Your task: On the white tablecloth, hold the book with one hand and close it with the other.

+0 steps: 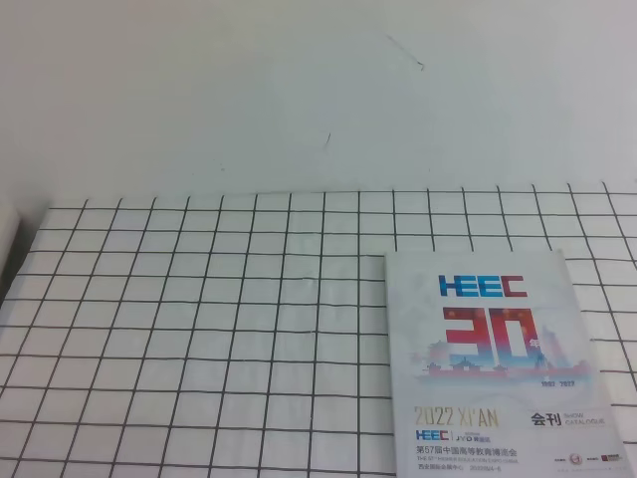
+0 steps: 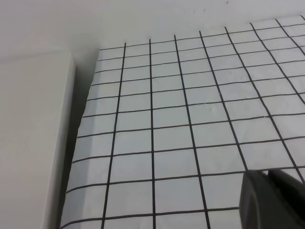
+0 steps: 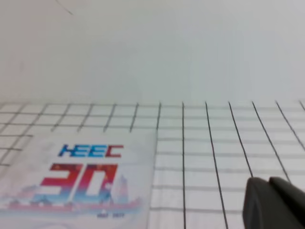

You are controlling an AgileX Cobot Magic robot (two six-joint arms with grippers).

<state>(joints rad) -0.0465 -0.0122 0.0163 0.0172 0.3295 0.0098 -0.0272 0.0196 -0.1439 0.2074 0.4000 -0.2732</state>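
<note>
The book [image 1: 493, 368] lies closed, cover up, on the white tablecloth [image 1: 199, 329] at the front right; its cover shows blue "HEEC", a red-blue "30" and gold "2022 XI'AN". Neither gripper shows in the exterior high view. In the right wrist view the book [image 3: 81, 176] lies at the lower left. My right gripper [image 3: 269, 195] hangs above bare cloth [image 3: 214, 143] to its right, its dark fingers together and empty. In the left wrist view my left gripper [image 2: 268, 191] is over bare cloth [image 2: 190, 119], its fingers together and empty. The book is out of that view.
A plain white wall [image 1: 299, 90] stands behind the table. The cloth's left edge [image 2: 78, 143] drops off beside a pale ledge [image 2: 33, 143]. The cloth's far edge [image 1: 299, 194] meets the wall.
</note>
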